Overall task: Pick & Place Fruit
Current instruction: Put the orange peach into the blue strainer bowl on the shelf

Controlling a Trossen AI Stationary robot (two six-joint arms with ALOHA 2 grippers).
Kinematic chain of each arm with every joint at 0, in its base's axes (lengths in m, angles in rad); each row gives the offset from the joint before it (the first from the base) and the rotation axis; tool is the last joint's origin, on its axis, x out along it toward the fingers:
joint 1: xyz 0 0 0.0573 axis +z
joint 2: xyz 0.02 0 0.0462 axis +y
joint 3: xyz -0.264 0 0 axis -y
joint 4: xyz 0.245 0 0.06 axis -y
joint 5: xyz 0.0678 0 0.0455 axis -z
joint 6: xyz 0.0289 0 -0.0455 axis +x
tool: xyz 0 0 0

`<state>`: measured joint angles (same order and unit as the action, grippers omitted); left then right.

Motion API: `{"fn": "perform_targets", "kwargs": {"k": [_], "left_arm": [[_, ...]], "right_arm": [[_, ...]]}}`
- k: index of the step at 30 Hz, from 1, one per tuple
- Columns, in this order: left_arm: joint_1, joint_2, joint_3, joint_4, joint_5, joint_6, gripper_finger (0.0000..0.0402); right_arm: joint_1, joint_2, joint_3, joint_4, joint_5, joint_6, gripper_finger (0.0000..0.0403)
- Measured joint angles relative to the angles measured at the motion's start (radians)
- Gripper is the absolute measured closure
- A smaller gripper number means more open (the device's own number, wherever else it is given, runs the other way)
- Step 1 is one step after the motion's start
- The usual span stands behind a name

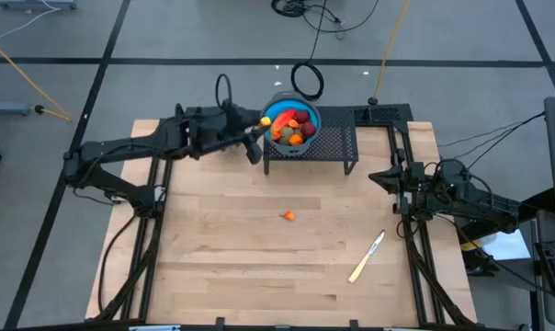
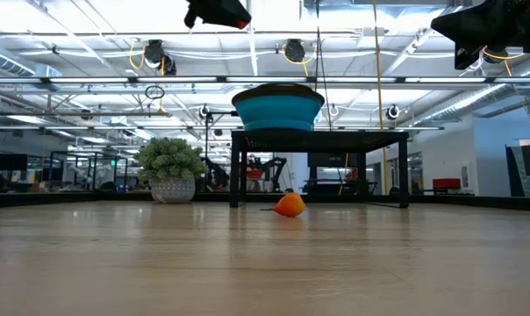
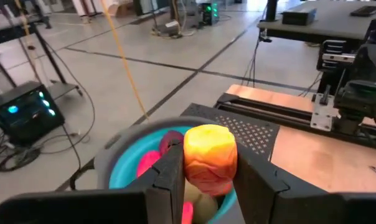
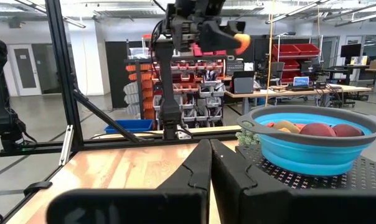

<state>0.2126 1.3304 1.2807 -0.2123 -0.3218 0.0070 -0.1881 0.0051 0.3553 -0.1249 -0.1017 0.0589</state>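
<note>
Blue and collapsible, the bowl [image 1: 291, 126] sits on a black perforated stand [image 1: 333, 145] at the far edge of the wooden table [image 1: 232, 267], already holding a heap of toy fruit [image 1: 290, 128] — red, orange and yellowish pieces. The left gripper [image 1: 263, 123] hangs at the bowl's left rim, its fingers [image 3: 172, 180] clamped on a yellow-orange fruit piece [image 3: 210, 158]; in the left wrist view this piece is held right above the bowl's opening, with red and pink fruit showing beneath it. From the right wrist view the same piece [image 4: 241, 42] shows as an orange tip in the raised gripper, above and to the side of the bowl [image 4: 312, 142].

One small orange fruit [image 1: 288, 216] lies alone on the bare wood near the table's middle, well apart from the stand; the low view shows it [image 2: 290, 204] resting in front of the stand's legs. A pale knife [image 1: 367, 256] lies slantwise towards the near right corner.

The right gripper [image 1: 380, 176] waits at the table's right edge beside the stand, lifted off the wood, its fingers [image 4: 194, 171] pressed together with nothing between them. A green bushy plant in a pot [image 2: 170, 168] stands in the background — off to the side in the low view.
</note>
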Motion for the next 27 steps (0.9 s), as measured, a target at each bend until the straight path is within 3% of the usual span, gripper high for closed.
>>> {"fn": "perform_targets", "kwargs": {"k": [5,15,27], "left_arm": [[0.059,0.079,0.087,-0.014,0.073,0.078,0.0293],[0.172,0.28,0.315,-0.221,0.148,0.154,0.0293],[0.255,0.431,0.383,-0.282,0.279,0.157,0.0293]], "right_arm": [[0.0,0.0,0.0,0.0,0.0,0.0,0.0403],[0.0,0.0,0.0,0.0,0.0,0.0,0.0403],[0.0,0.0,0.0,-0.041,0.0,0.0,0.0403]]}}
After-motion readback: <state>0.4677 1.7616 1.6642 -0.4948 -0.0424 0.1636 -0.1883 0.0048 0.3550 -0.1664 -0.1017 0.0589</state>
